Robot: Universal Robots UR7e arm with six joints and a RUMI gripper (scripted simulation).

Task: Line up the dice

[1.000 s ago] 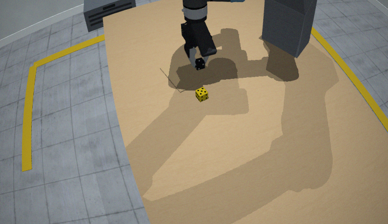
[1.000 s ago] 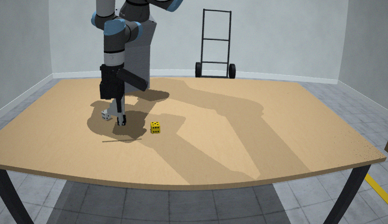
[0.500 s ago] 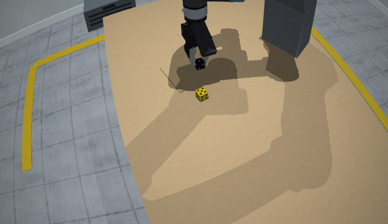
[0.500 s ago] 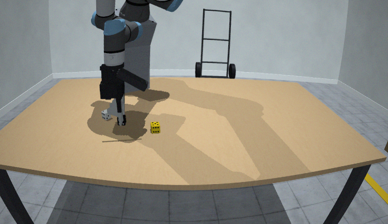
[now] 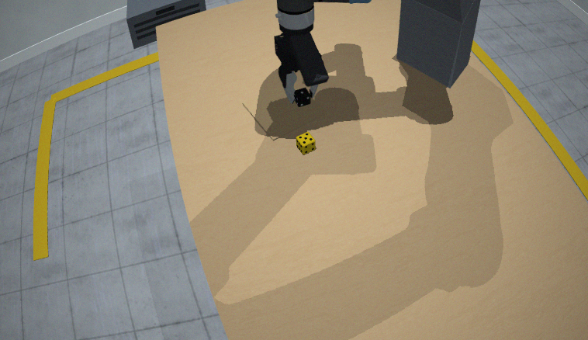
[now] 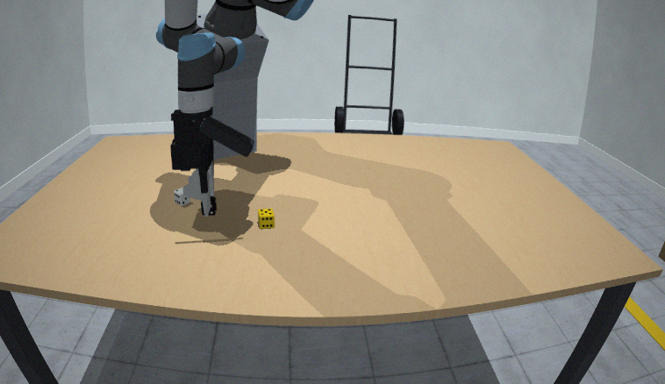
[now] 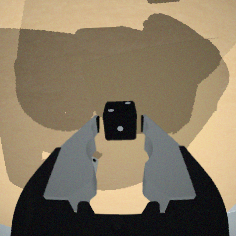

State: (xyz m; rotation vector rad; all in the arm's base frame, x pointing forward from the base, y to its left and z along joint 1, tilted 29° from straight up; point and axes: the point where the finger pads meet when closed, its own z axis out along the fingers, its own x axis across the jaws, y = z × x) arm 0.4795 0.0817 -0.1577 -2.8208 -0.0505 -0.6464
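Black die (image 7: 120,120) is sitting between the gripper (image 7: 120,125) fingers, which are parting slightly, gaps showing; yellow die (image 5: 306,143) is lying near it.

The arm points straight down, its claw (image 7: 120,125) low over the table, jaws slightly parted.

Pale grey walls (image 6: 489,41) rise around a grey tiled floor (image 5: 86,167) with a yellow line (image 5: 41,180) at nine o'clock. A black hand truck (image 6: 371,68) leans at twelve, behind the tan counter (image 6: 489,203), where heavy shadows lie.
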